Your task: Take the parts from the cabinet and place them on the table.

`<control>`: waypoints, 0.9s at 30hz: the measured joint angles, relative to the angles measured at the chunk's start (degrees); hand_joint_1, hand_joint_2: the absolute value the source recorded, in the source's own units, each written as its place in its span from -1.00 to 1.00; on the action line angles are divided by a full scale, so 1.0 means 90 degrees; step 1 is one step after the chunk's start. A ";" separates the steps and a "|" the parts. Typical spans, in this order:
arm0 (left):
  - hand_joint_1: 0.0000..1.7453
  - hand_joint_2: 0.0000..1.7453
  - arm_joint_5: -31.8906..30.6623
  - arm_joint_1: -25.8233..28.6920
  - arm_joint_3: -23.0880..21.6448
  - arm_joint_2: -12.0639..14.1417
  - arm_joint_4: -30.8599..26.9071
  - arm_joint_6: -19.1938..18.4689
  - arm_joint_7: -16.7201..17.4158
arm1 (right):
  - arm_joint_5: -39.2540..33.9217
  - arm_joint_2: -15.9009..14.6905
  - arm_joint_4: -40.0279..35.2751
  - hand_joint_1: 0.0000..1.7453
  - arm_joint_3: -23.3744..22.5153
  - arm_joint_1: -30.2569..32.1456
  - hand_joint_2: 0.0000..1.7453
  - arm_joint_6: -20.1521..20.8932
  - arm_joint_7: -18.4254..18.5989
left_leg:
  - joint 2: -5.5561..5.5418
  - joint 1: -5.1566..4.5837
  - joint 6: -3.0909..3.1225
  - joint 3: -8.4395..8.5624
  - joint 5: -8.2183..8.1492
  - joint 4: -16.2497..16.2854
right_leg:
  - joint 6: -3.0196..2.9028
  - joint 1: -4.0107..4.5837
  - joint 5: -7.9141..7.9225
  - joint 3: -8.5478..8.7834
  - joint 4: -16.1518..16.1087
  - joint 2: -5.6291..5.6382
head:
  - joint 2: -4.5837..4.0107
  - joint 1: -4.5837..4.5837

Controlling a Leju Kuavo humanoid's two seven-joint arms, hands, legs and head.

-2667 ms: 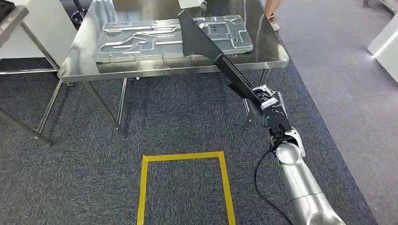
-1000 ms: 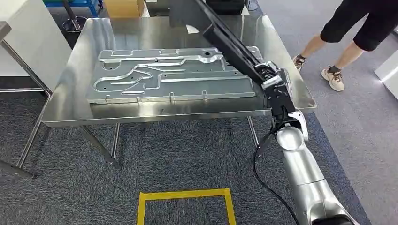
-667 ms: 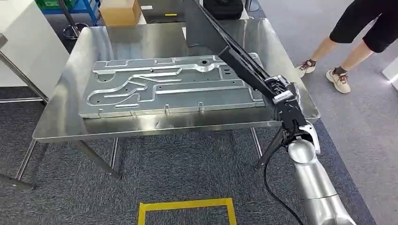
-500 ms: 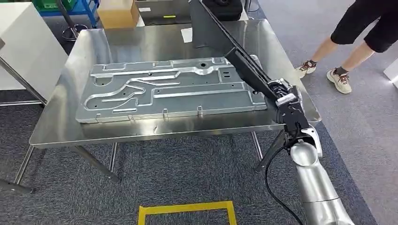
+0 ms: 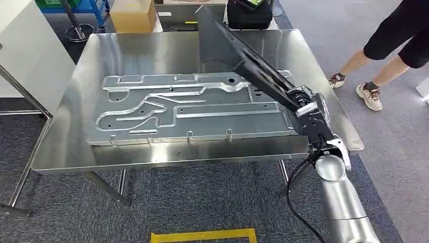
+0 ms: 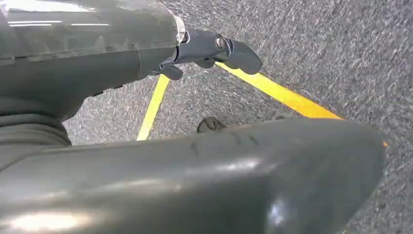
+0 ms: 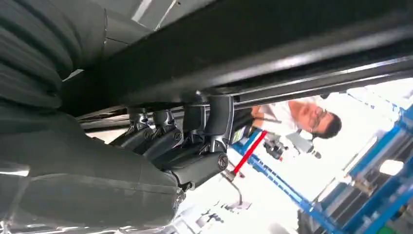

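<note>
My right hand [image 5: 309,114] grips the near end of a long black part [image 5: 238,50] that slants up and away over the right side of the steel table [image 5: 126,50]. Its wide far end hangs above the table's back edge. In the right wrist view my fingers [image 7: 195,126] wrap the black part's edge [image 7: 272,44]. A large stamped silver panel [image 5: 192,109] lies flat on the table, partly under the black part. My left hand [image 6: 146,63] hangs over the carpet with its fingers apart and nothing in it.
A cardboard box [image 5: 132,14] and a black case [image 5: 249,12] stand behind the table. A person's legs [image 5: 389,55] are to the right of the table. White furniture [image 5: 20,45] is at the left. Yellow floor tape [image 5: 202,235] lies near my feet.
The camera has moved closer to the table. My right hand has carried the black part up from beside the table's front edge to above its right side. The person stepped rightward.
</note>
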 joint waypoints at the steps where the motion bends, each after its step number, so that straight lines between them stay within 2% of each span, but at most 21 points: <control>1: -1.00 -1.00 0.0010 0.0003 -0.0010 0.0000 0.0000 0.0000 -0.0007 | 0.0041 0.0007 0.0015 1.00 0.0029 -0.0015 1.00 -0.0002 -0.0005 | -0.0009 0.0008 -0.0005 0.0054 -0.0062 0.0031 | 0.0044 -0.0038 0.0389 0.0101 -0.0402 -0.0010 | 0.0000 0.0000; 2: -1.00 -1.00 0.0012 0.0001 -0.0017 0.0000 0.0000 -0.0010 -0.0010 | 0.0075 0.0012 0.0029 1.00 0.0051 -0.0050 1.00 -0.0010 -0.0003 | -0.0019 0.0019 -0.0019 0.0106 -0.0137 0.0076 | 0.0084 -0.0078 0.0843 0.0265 -0.0941 -0.0022 | 0.0000 0.0000; 3: -1.00 -1.00 0.0017 -0.0001 -0.0022 0.0002 0.0000 -0.0010 -0.0014 | 0.0140 0.0022 0.0051 1.00 0.0075 -0.0101 1.00 -0.0032 0.0007 | -0.0021 0.0021 -0.0049 0.0137 -0.0223 0.0129 | 0.0124 -0.0107 0.1034 0.0386 -0.1315 -0.0036 | 0.0000 0.0000; 4: -1.00 -1.00 0.0026 -0.0014 -0.0024 0.0017 0.0002 -0.0010 -0.0019 | 0.0234 0.0053 0.0092 1.00 0.0099 -0.0151 1.00 -0.0070 0.0029 | -0.0044 -0.0037 -0.0082 0.0114 -0.0260 0.0190 | 0.0125 -0.0055 0.0981 0.0421 -0.1363 -0.0031 | 0.0000 0.0002; 5: -1.00 -1.00 0.0044 -0.0012 -0.0029 0.0017 0.0002 -0.0012 -0.0027 | 0.0334 0.0070 0.0114 1.00 0.0113 -0.0205 1.00 -0.0146 0.0099 | -0.0055 -0.0033 -0.0090 0.0064 -0.0260 0.0179 | -0.0086 -0.0061 0.0878 0.0437 -0.1388 -0.0027 | 0.0002 -0.0007; 9: -1.00 -1.00 0.0066 -0.0030 -0.0051 0.0010 0.0002 -0.0022 0.0015 | 0.0782 0.0175 0.0353 1.00 0.0258 -0.0403 1.00 -0.0459 0.0311 | -0.0025 -0.0034 -0.0132 0.0104 -0.0276 0.0127 | -0.0087 -0.0024 0.0885 0.0418 -0.1420 0.0009 | 0.0000 -0.0012; 12: -1.00 -1.00 0.0080 -0.0054 -0.0068 0.0010 0.0002 -0.0058 0.0051 | 0.1245 0.0245 0.0873 1.00 0.0417 -0.0928 1.00 -0.0729 0.0466 | -0.0008 -0.0034 -0.0156 0.0129 -0.0275 0.0097 | -0.0108 -0.0010 0.0871 0.0419 -0.1418 0.0025 | 0.0000 -0.0010; 20: -1.00 -1.00 0.0114 -0.0048 -0.0116 0.0010 0.0002 -0.0107 0.0058 | 0.1562 0.0345 0.1392 1.00 0.0556 -0.1371 1.00 -0.0828 0.0595 | -0.0019 -0.0008 -0.0181 0.0128 -0.0268 0.0083 | -0.0126 -0.0002 0.0865 0.0430 -0.1415 0.0009 | 0.0000 -0.0010; 22: -1.00 -1.00 0.0119 -0.0053 -0.0138 0.0012 0.0002 -0.0151 0.0061 | 0.2085 0.0415 0.1754 1.00 0.0661 -0.1668 1.00 -0.0908 0.0819 | -0.0009 -0.0008 -0.0183 0.0134 -0.0268 0.0083 | -0.0136 -0.0002 0.0872 0.0429 -0.1415 0.0023 | 0.0000 -0.0010; 27: -1.00 -1.00 0.0049 -0.0083 -0.0274 0.0034 0.0002 -0.0262 0.0153 | 0.4003 0.0634 0.3102 1.00 0.0995 -0.2509 1.00 -0.1338 0.1365 | 0.0002 -0.0009 -0.0191 0.0139 -0.0262 0.0084 | -0.0142 -0.0003 0.0879 0.0431 -0.1417 0.0027 | 0.0000 -0.0010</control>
